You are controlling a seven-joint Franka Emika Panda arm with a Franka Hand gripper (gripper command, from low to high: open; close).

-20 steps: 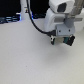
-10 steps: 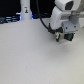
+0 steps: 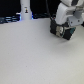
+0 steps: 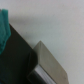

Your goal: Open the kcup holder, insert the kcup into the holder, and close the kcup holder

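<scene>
In the exterior view, a pale, flat table surface [image 3: 30, 55] is seen filling most of the picture. The white-shelled robot arm [image 3: 69, 11] is shown at the far edge of that table, toward the exterior view's right, bent down over a black boxy kcup holder [image 3: 61, 31]. The gripper [image 3: 64, 30] is placed low against the front of that dark box, and small green and pale specks are seen there, too blurred to be named. Whether the jaws are wide, narrow or closed on something cannot be told from this view, as the fingers are merged with the dark body behind them. A tall white post, the base of a robot arm, is seen standing upright well apart from the holder, toward the exterior view's left, against a dark background with a bluish glow beside it.

In the wrist view, little of the arm and none of the post is shown. Instead, a close black surface [image 4: 17, 60] is seen lying diagonally across the pale table, with a grey-beige blocky part [image 4: 50, 65] resting against it; what this part is cannot be told. A gripper finger's teal-green pad [image 4: 4, 27] is visible at one edge of the frame, touching the black surface. The kcup itself cannot be identified with certainty in either view.
</scene>
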